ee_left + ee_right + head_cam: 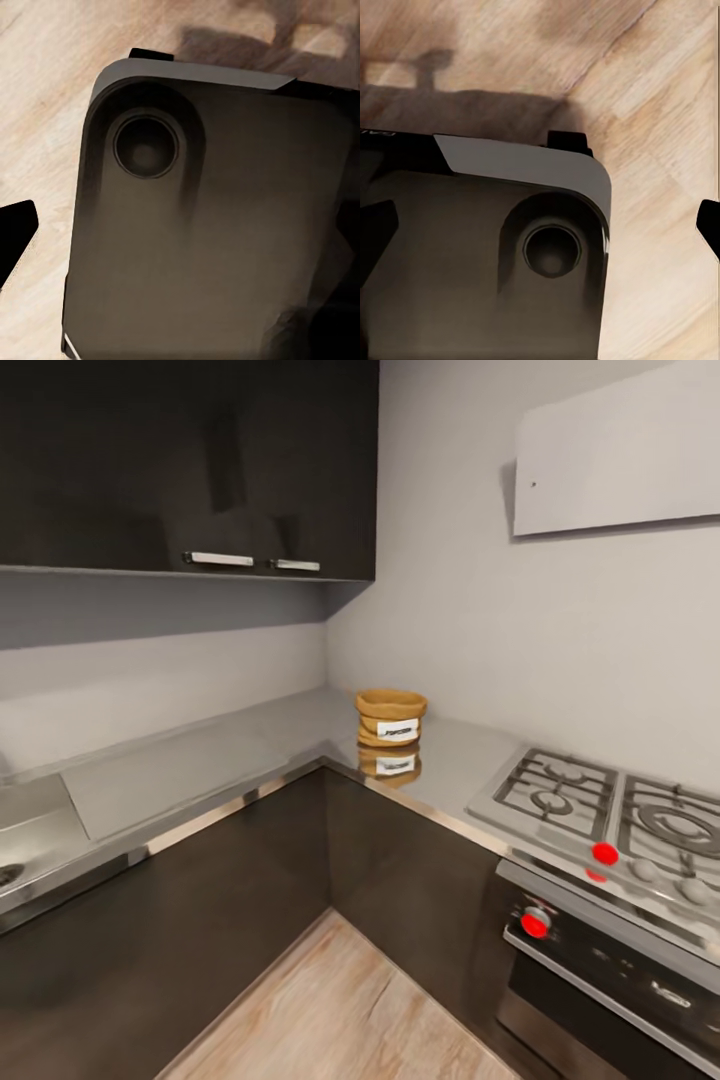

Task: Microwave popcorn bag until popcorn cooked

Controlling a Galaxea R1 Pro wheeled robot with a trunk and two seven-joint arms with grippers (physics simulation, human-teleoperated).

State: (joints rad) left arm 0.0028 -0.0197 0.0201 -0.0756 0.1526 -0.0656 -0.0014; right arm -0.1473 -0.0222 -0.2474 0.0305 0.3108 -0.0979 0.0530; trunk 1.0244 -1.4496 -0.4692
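Note:
The popcorn bag (391, 718), a squat tan sack with a rolled rim and a white label, stands upright on the grey glossy countertop (200, 770) near its inner corner, mirrored in the slab. The microwave is out of view, and no popcorn kernels can be seen. In the left wrist view my left gripper (180, 240) hangs over the robot's dark base with its fingers (15, 236) wide apart and nothing between them. My right gripper (540, 225) is spread the same way, one finger (709, 225) at the picture's edge, far from the bag.
A steel gas hob (610, 810) with red knobs sits right of the bag, above a built-in oven (610, 980). A sink (20, 850) lies at the far left. Dark wall cabinets (190, 460) hang above. Wooden floor (340, 1010) opens between the base cabinets.

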